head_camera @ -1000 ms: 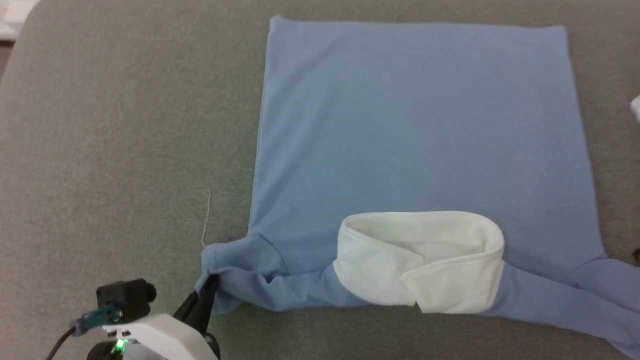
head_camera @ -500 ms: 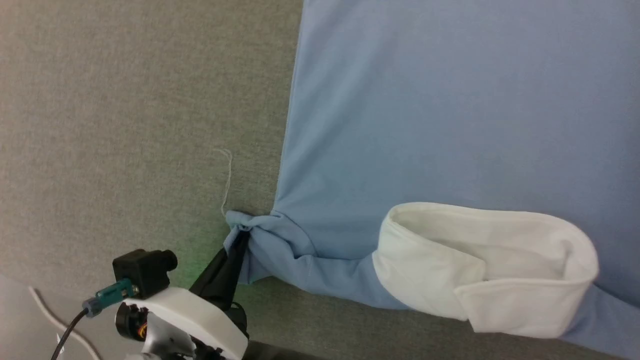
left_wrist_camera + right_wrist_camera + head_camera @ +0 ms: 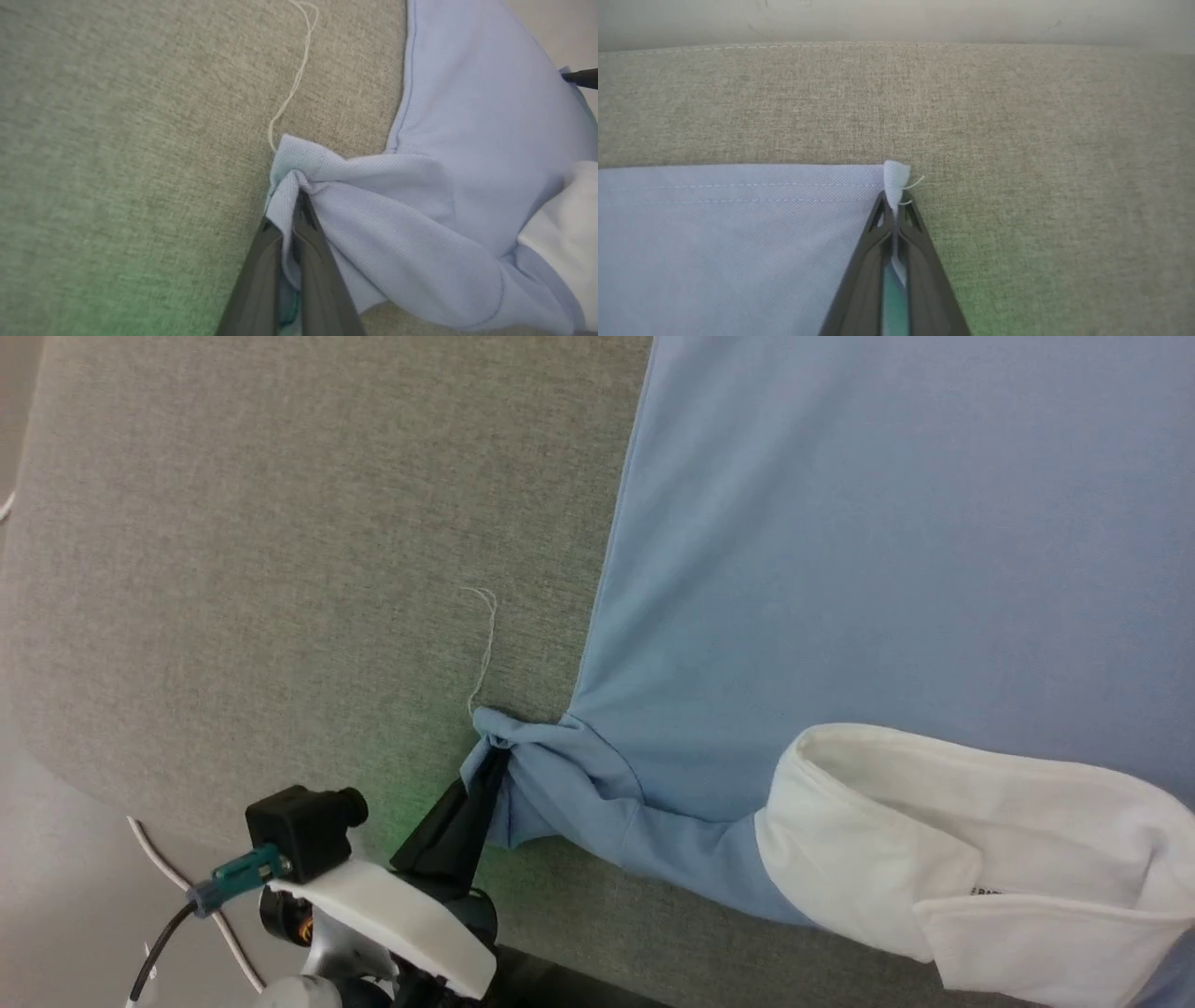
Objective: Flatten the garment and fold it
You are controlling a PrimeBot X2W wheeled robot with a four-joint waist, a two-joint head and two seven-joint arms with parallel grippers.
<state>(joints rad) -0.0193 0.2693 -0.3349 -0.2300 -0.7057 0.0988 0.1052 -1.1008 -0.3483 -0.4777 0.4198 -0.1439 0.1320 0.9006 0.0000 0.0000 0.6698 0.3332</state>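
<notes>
Noted the grey fabric surface (image 3: 280, 569) at nine o'clock in the head view, with a loose white thread (image 3: 485, 635) just beside the shirt's side edge. Found the left gripper (image 3: 498, 765) at seven o'clock, fingers pressed together and pinching the bunched sleeve end of the garment (image 3: 840, 523). Found that garment spread flat from centre to three o'clock, with the white collar (image 3: 980, 840) at five o'clock. Found the right gripper (image 3: 894, 203) in its own wrist view, clamped on a hem corner with only a small tuft showing past the tips.

Judged the hem bite thin: could lose that corner under a hard pull. Judged the sleeve wad a likely crease if carried into a fold without spreading first. Could skew the flat body through uneven tension between the two pinches. Might drag the thread along and trap it inside the fold.
</notes>
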